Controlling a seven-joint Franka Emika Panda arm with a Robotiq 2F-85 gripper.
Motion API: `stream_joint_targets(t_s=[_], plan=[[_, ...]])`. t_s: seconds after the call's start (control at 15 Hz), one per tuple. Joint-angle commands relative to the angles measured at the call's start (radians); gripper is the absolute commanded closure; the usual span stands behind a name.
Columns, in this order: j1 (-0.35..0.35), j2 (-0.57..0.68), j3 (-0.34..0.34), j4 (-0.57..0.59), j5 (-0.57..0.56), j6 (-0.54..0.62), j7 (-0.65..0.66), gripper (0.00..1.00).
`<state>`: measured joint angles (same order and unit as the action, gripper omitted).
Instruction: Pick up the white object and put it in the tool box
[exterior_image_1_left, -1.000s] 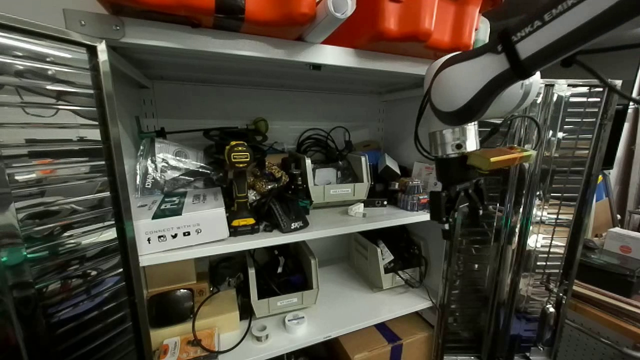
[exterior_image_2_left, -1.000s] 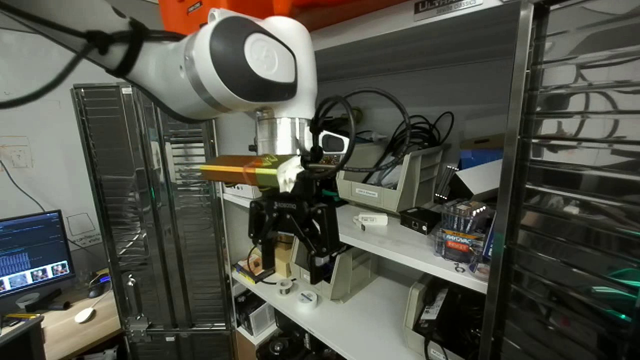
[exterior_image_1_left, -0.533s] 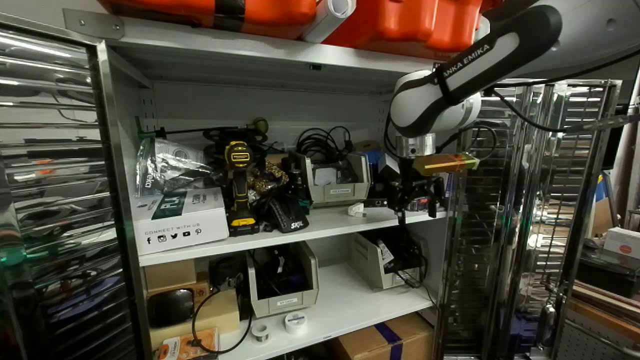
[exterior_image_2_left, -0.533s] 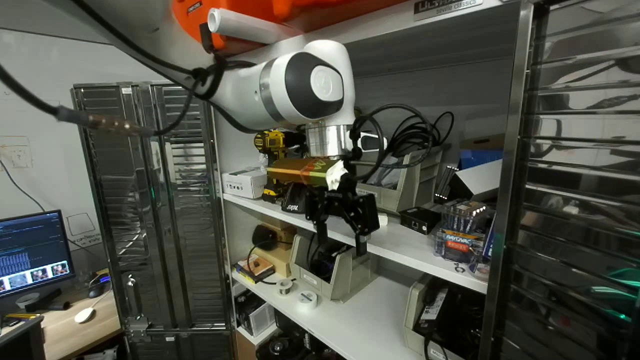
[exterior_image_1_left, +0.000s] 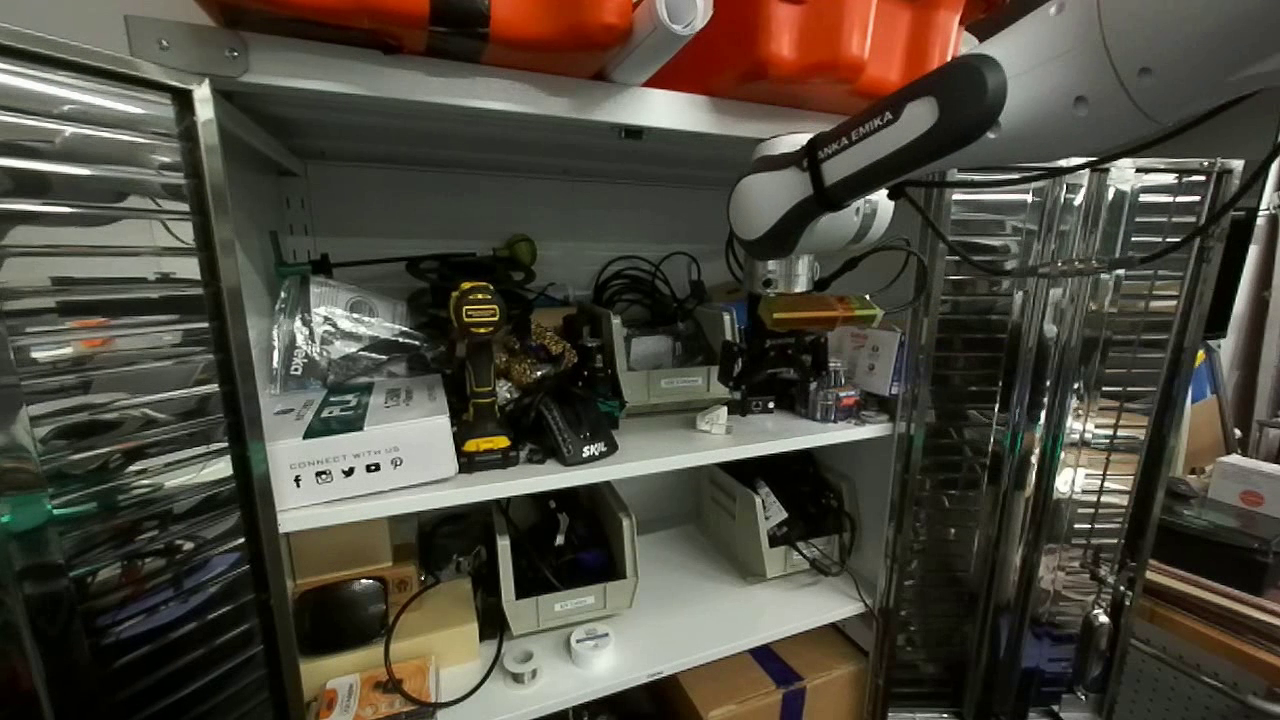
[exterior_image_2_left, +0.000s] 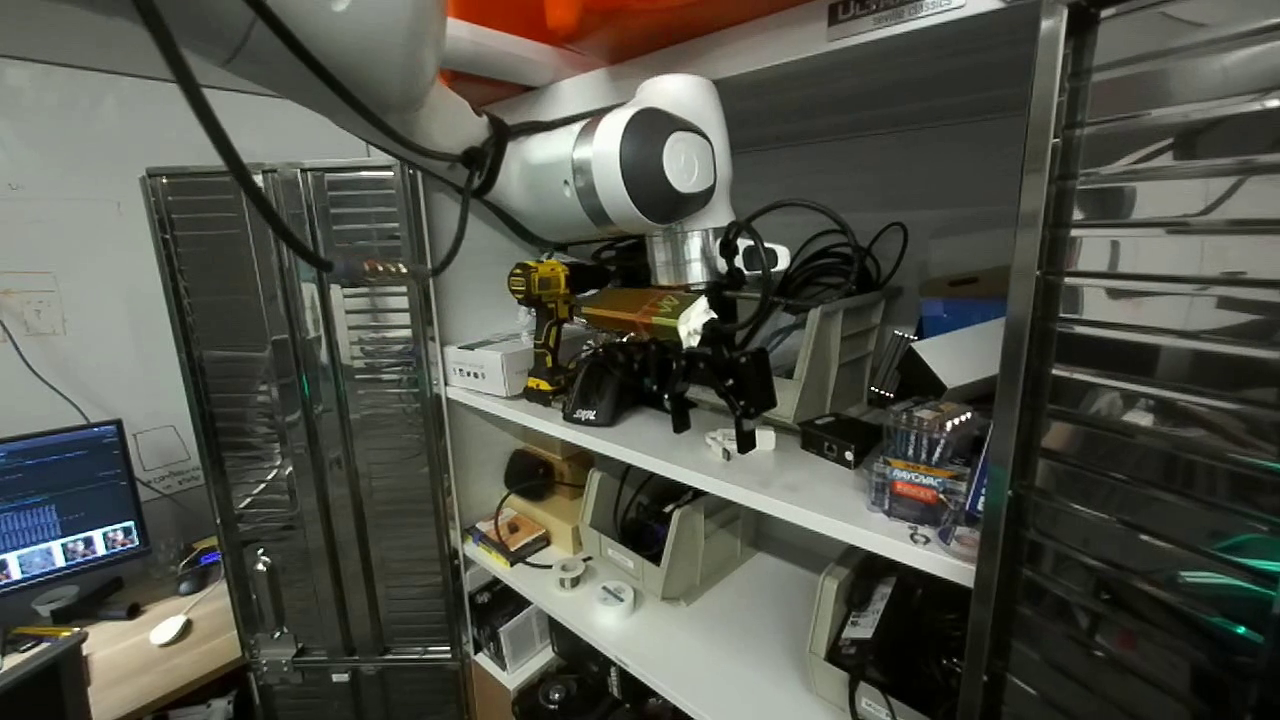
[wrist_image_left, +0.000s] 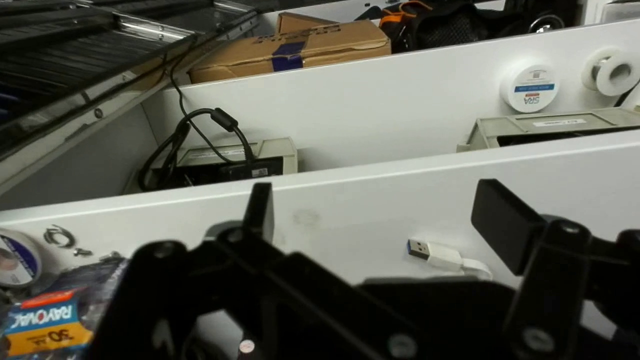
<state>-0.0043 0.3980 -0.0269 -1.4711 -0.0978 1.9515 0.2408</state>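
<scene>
Your hand (wrist_image_left: 382, 222) is spread wide, gripping nothing, over the cabinet's middle shelf. The white object (wrist_image_left: 446, 257), its USB plug showing, lies a little back from the front edge; the battery pack (exterior_image_2_left: 912, 480) sits nearer the right front corner.

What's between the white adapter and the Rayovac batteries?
In an exterior view, a black box sits between the white adapter and the batteries.
</scene>
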Motion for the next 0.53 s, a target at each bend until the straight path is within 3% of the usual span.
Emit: stream_joint_targets(t_s=[0.0,0.47], plan=[[0.010,0.013,-0.011,0.014,0.005,-0.004,-0.003,0.00],[0.010,0.017,-0.013,0.008,0.005,-0.004,-0.003,0.00]])
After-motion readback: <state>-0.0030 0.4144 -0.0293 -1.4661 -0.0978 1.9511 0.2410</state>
